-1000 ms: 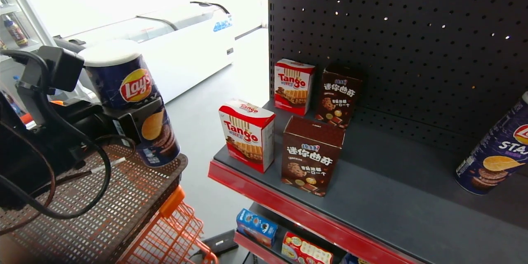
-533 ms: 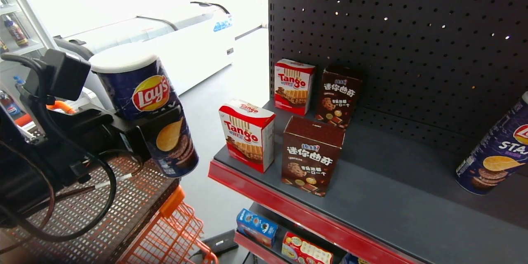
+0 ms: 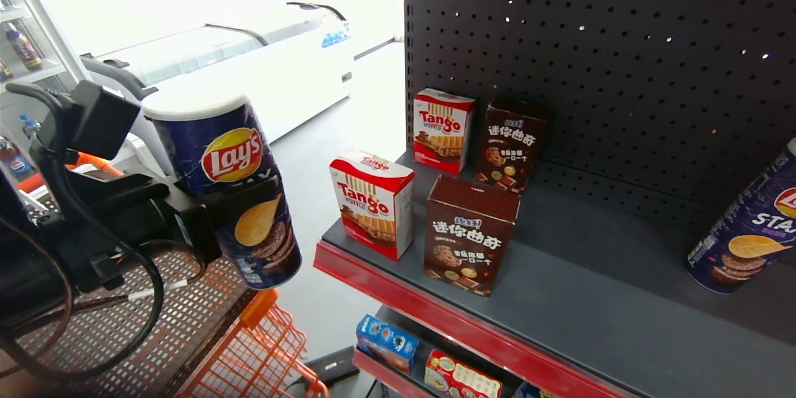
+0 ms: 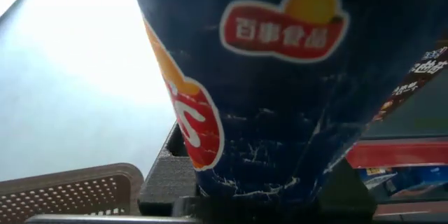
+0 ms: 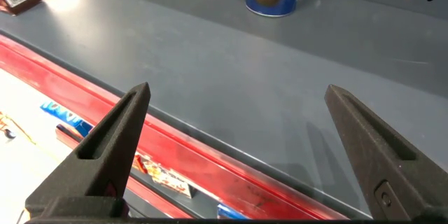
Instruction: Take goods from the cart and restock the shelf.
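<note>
Navy-blue chip can (image 3: 211,137) with a white lid, a red-and-yellow logo and pictured crisps. It is nearly upright, tipped a little, and the left hand (image 3: 233,196) clamps its black fingers around its middle. The can hangs above the orange mesh cart (image 3: 155,323), just short of the shelf's red front edge.

It is probably light: a stiff but thin tube with a glossy, slippery skin and brittle contents. A moderate squeeze around the mid-body looks like the right hold, since a harder grip could dent the wall.

The right hand (image 5: 238,147) is spread wide and empty over the dark grey shelf (image 5: 231,56). On the shelf stand two red-and-white wafer boxes (image 3: 373,202) and two brown cookie boxes (image 3: 469,233). Farther right, a matching can (image 3: 746,224) stands near the perforated back panel.
</note>
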You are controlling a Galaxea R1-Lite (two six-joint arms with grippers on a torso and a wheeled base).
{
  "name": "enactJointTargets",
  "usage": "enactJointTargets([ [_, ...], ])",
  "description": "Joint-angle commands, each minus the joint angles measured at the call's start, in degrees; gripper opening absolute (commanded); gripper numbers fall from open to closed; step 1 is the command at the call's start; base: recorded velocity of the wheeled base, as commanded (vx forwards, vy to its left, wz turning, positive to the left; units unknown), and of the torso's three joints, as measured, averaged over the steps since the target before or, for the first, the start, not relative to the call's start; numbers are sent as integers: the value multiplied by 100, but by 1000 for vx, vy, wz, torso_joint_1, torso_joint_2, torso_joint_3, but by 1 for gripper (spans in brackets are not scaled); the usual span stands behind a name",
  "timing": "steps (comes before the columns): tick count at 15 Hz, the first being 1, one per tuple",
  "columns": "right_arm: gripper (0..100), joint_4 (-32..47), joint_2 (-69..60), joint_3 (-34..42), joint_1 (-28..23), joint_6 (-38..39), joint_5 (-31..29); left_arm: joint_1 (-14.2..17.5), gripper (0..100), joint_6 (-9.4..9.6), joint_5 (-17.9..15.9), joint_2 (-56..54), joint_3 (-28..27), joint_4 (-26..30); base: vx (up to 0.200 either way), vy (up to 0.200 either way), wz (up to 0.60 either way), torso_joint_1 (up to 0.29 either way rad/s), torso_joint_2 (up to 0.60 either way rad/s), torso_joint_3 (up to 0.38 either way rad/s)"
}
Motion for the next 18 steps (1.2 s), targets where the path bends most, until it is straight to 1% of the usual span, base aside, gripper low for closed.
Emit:
enactJointTargets([
  [1, 100, -1, -1, 10, 4, -1, 0, 73, 0, 6, -419, -487, 99, 195, 0, 0, 0, 0, 0, 0],
  [2, 100, -1, -1, 1, 4, -1, 0, -6, 0, 6, -823, -584, 310, 142, 0, 0, 0, 0, 0, 0],
  [3, 100, -1, -1, 1, 4, -1, 0, -59, 0, 24, -999, -663, 460, 125, 0, 0, 0, 0, 0, 0],
  [5, 100, -1, -1, 1, 4, -10, 0, -358, 0, 15, -1043, -698, 592, 107, 0, 0, 0, 0, 0, 0],
  [7, 100, -1, -1, 1, 4, -1, 0, -533, 0, 6, -1096, -628, 539, 116, 0, 0, 0, 0, 0, 0],
  [8, 100, -1, -1, 1, 4, -1, 0, -551, 0, 6, -1184, -514, 504, 107, 0, 0, 0, 0, 0, 0],
  [11, 100, 7, -1, 1, 4, -10, 9, -595, 0, 15, -1650, -364, 381, 125, 0, 0, 0, 0, 0, 0],
  [14, 100, -1, -1, 1, 4, -10, 9, -621, 0, 24, -1966, -268, 275, 116, 0, 0, 0, 0, 0, 0],
  [16, 100, -1, -1, 1, 4, -10, 9, -639, 0, 32, -2238, -259, 240, 107, 0, 0, 0, 0, 0, 0],
  [18, 100, -1, -1, 1, 4, -10, 9, -656, 0, 41, -2467, -259, 249, 107, 0, 0, -600, 2, 2, 5],
])
